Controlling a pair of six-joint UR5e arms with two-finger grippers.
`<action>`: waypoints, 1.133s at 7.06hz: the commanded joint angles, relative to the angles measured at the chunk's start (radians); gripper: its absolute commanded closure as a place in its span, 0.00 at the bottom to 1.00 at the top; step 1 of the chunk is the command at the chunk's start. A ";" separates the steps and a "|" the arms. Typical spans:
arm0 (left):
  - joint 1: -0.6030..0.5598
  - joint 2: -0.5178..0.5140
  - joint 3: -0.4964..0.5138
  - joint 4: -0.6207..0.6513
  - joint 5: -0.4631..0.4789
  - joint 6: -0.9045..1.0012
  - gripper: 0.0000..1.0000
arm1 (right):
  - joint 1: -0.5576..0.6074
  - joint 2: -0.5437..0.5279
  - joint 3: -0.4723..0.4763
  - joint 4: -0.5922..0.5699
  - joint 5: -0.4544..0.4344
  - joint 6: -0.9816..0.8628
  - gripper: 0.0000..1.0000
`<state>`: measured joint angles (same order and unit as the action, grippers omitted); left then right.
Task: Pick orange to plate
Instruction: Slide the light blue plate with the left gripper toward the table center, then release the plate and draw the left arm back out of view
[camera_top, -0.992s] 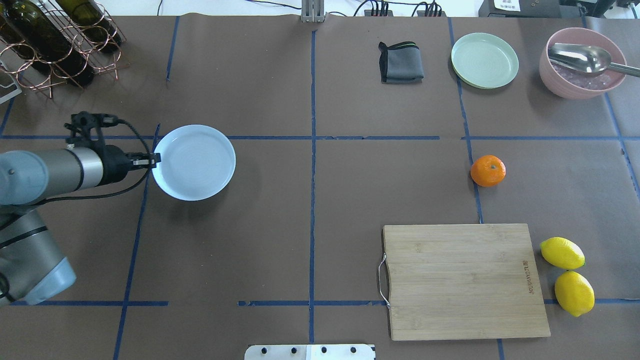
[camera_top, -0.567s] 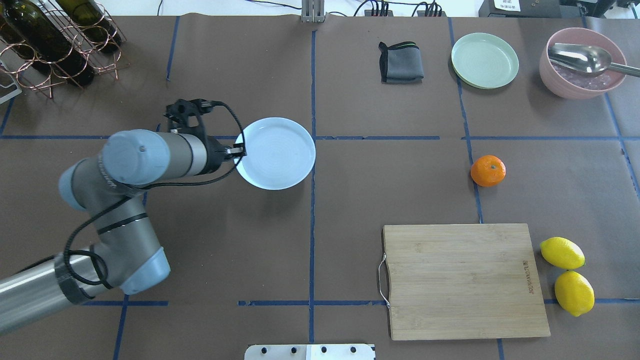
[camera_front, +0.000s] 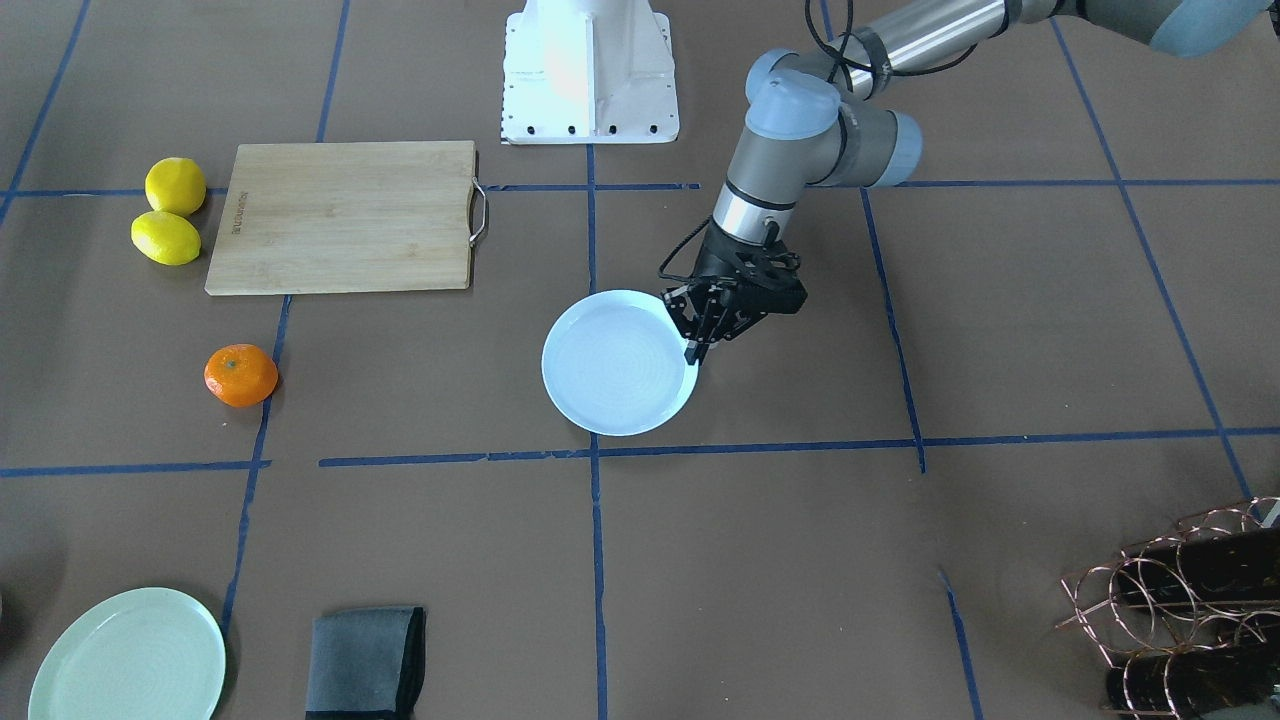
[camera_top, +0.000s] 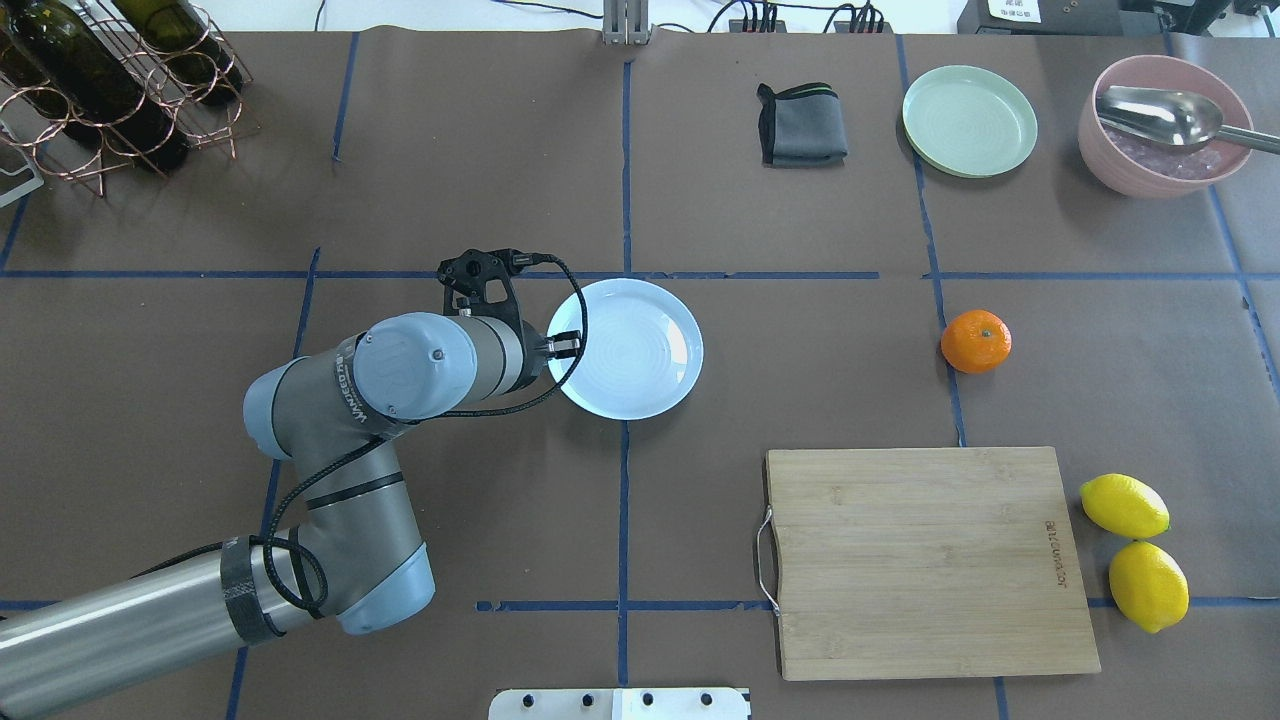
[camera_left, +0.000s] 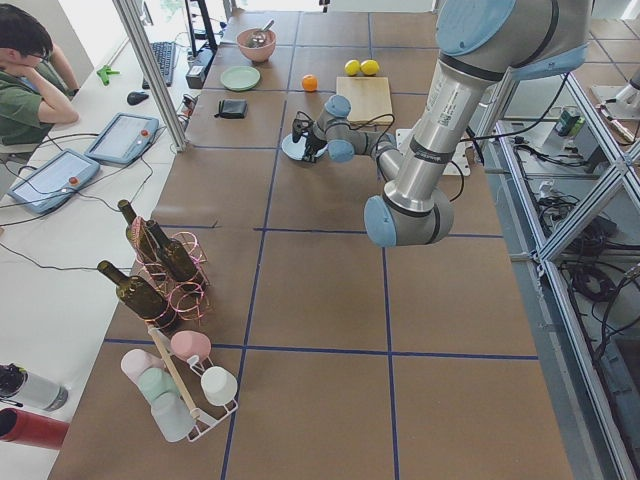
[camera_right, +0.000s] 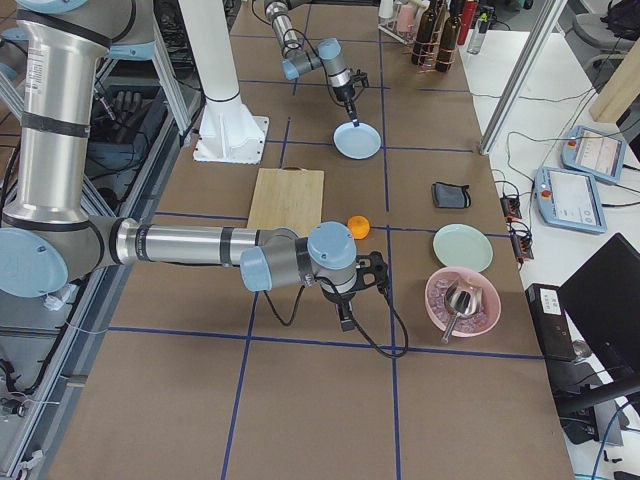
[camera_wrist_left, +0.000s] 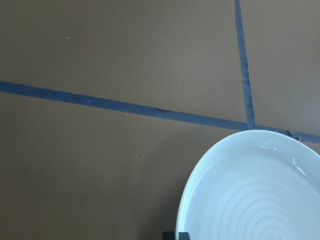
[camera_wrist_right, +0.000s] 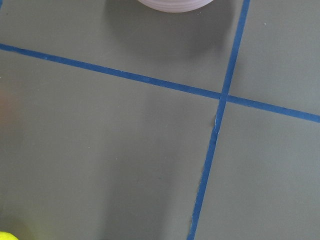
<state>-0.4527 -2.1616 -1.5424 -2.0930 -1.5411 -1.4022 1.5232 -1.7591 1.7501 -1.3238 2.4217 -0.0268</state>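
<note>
**Condition.** The left hand is closed narrowly on one edge of the plate, a single-rim pinch. Whether the plate rests on the tabletop or hangs just clear of it cannot be told. The orange sits well apart on the robot's right, beside a blue tape line and touched by nothing. The right hand is low over the tabletop near the orange, and its opening cannot be told.

**Hazards, as judged.**
- The rim pinch may let the plate tilt or slip if it is moved briskly.
- The round orange may roll if it is nudged off-centre during pickup.
- The two lemons and the green plate could be mistaken for the task's things.

**Surface and room.** The tabletop is covered in brown paper and gridded with blue tape. It also carries a cutting board, a folded cloth, a pink bowl with a spoon, and a bottle rack. A person sits at a side bench with tablets.
</note>
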 joint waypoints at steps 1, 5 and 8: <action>0.002 -0.001 0.001 0.001 0.001 0.011 0.00 | 0.000 0.000 0.003 0.000 0.000 0.002 0.00; -0.157 0.083 -0.289 0.346 -0.157 0.437 0.00 | 0.000 0.000 0.016 0.002 0.000 0.018 0.00; -0.566 0.280 -0.413 0.473 -0.385 1.140 0.00 | 0.000 0.000 0.016 0.003 -0.001 0.016 0.00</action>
<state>-0.8431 -1.9630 -1.9318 -1.6512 -1.8243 -0.5520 1.5233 -1.7595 1.7648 -1.3220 2.4211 -0.0106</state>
